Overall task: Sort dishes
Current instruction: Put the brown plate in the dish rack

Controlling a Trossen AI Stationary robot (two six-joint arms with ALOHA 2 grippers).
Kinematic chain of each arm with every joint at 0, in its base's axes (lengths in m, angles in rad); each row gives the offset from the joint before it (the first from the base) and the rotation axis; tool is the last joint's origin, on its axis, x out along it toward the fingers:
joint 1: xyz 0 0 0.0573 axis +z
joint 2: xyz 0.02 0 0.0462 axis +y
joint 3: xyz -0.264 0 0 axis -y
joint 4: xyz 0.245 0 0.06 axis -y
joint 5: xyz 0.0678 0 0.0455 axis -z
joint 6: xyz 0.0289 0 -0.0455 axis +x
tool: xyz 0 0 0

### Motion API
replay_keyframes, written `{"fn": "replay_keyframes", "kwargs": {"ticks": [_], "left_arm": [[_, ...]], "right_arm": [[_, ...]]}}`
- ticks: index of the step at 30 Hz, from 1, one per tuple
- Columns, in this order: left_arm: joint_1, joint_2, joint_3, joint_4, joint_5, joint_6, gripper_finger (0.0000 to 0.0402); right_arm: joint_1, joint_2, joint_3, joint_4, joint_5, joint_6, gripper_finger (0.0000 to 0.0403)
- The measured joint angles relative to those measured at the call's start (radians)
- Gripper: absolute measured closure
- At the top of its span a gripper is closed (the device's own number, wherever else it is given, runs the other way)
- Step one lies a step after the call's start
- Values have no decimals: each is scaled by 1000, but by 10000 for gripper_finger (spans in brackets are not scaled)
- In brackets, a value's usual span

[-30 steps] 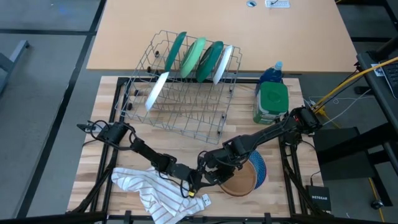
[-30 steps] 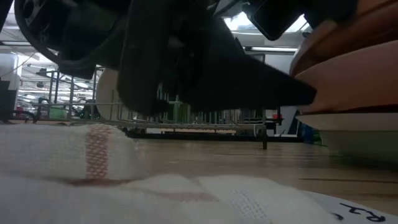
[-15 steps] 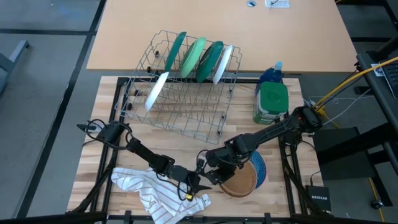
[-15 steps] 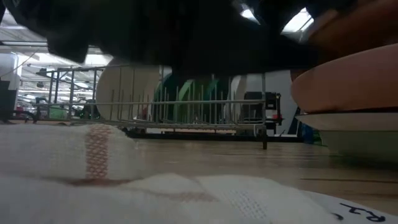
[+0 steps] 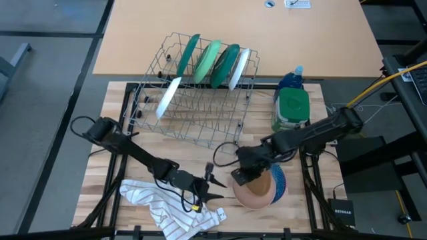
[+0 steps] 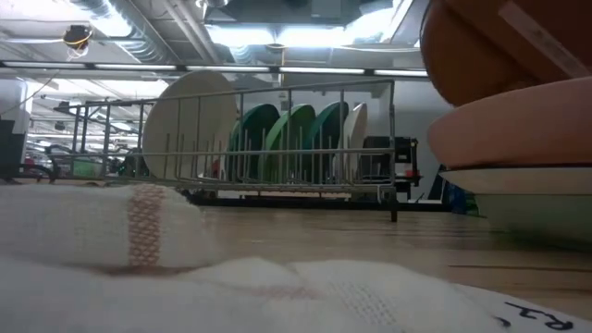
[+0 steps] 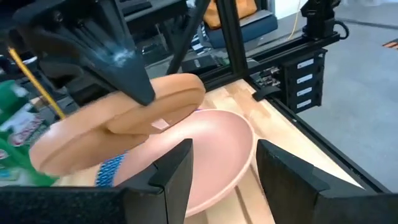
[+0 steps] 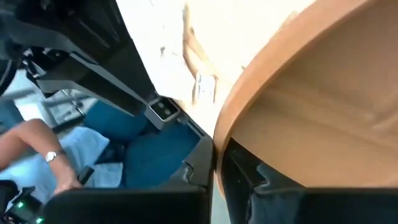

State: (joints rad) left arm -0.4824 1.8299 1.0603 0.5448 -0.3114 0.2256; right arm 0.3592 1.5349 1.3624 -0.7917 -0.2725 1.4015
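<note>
A tan-brown plate (image 5: 257,192) hangs tilted over the stack at the table's near right, with my right gripper (image 5: 238,177) shut on it. Below it lie a pink plate (image 7: 214,146), a white one (image 6: 518,183) and a blue one (image 5: 278,183). My left gripper (image 5: 215,195) hovers open just left of the stack, above the striped cloth (image 5: 160,203), nothing between its fingers (image 7: 176,174). Two dark green, one light green and two white plates stand on edge in the wire rack (image 5: 193,100). My right gripper pinches the tan-brown plate's rim (image 8: 231,132) on its left side between its two fingers, which slant down from the table's right. The plate is lifted clear of the pink plate, tilted with the held edge higher.
A green-lidded container (image 5: 291,110) and a blue bottle (image 5: 291,79) stand right of the rack. The cloth covers the near left of the table. Bare wood lies between rack and stack.
Both grippers have gone up, out of the low view. My right gripper has raised the tan-brown plate off the stack and tipped it; the pink plate stays in place. My left gripper has stayed open beside the stack.
</note>
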Motion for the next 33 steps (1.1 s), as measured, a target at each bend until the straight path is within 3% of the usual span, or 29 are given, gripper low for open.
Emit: {"fn": "replay_keyframes", "kwargs": {"ticks": [11,16,25,33], "left_arm": [[7,-171,0,-207,-110,21,235],[7,-244,0,-335,-163,20,235],[7,-408,0,-526,-171,-34,235],[8,-529,0,-594,-185,-39,235]], "right_arm": [[0,-115,-1,-59,259,-5,383],[0,-143,0,-55,320,-18,382],[0,-230,0,-46,423,-79,382],[0,-320,-1,78,654,-264,382]]}}
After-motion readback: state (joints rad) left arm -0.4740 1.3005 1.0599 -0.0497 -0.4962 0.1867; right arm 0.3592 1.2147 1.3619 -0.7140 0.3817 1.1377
